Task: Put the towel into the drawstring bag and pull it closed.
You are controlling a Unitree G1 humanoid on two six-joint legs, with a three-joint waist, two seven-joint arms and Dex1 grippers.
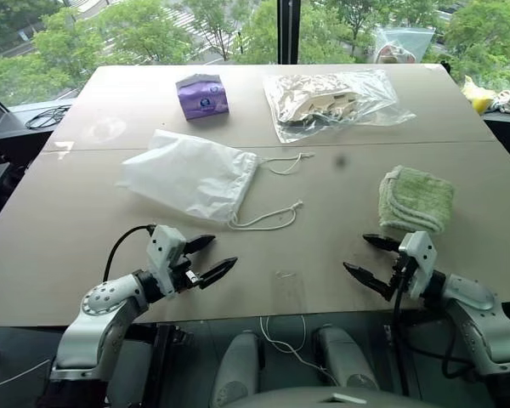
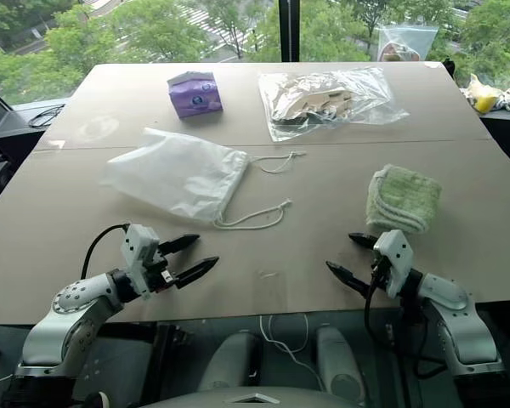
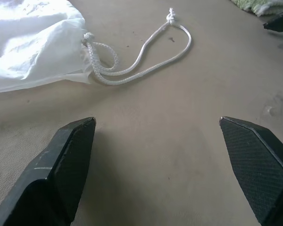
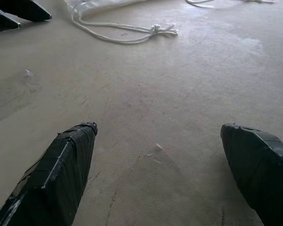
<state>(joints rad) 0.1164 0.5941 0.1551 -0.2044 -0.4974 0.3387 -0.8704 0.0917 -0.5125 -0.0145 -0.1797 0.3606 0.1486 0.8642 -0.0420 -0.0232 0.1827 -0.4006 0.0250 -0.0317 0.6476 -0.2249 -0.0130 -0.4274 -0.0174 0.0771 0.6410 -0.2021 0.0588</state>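
Item one, my left gripper (image 1: 212,257): jaws spread wide, holding nothing, hovering low over the surface (image 1: 323,255). Item two, my right gripper (image 1: 370,262): jaws likewise spread wide and empty, facing the left pair across a bare stretch of surface. Item three, the towel (image 1: 416,200): folded green pad, lying just beyond my right jaws, apart from them. Item four, the drawstring bag (image 1: 191,176): flat, beyond my left jaws and a little to their outer side, its gathered mouth turned toward the right jaws, one cord loop (image 3: 141,59) trailing out ahead of the left jaws. Further off, beyond both pairs: a purple tissue pack (image 1: 202,95) and a clear plastic bag (image 1: 331,102). Status, as I judge it: nothing gripped yet; the opening step. Next requirement: right jaws forward onto the towel, left jaws to the bag's mouth to hold it open.
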